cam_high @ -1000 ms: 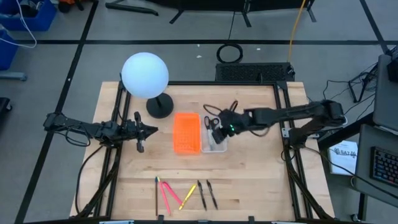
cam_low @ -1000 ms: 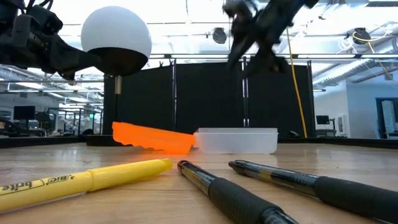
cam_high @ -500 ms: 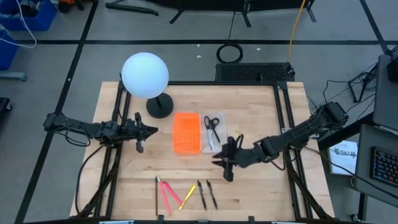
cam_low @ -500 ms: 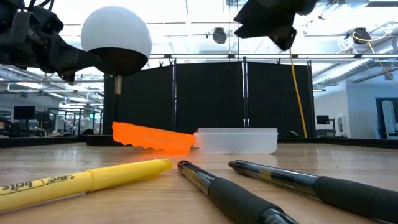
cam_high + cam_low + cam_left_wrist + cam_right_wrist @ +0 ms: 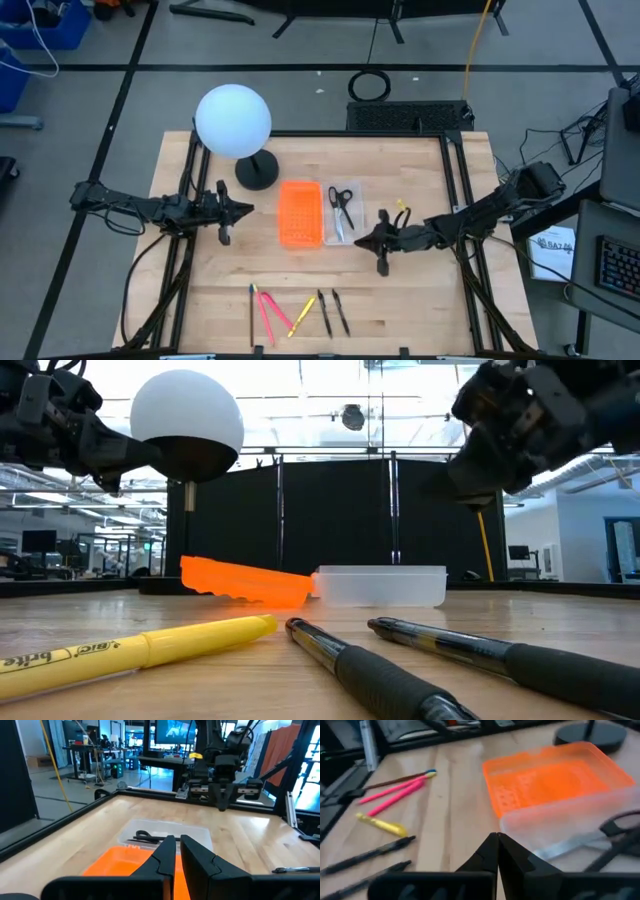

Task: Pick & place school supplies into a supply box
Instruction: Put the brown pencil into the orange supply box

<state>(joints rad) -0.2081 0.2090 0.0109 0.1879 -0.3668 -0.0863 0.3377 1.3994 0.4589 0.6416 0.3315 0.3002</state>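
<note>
Your wooden tabletop (image 5: 400,290) carries a lamp base (image 5: 257,172) at 11 o'clock, orange tray (image 5: 300,213) and clear box (image 5: 345,212) at centre, pens (image 5: 296,313) at 6.

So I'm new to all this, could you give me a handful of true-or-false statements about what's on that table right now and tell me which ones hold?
1. The scissors lie inside the clear supply box. True.
2. The right gripper is carrying a pen. False: its fingers are closed together with nothing between them.
3. The orange tray sits right beside the clear box. True.
4. The yellow pen is already in the box. False: it lies on the table near the front edge with the pink pens and dark pens.
5. The left gripper is reaching into the orange tray. False: it hangs off to the tray's left.
</note>
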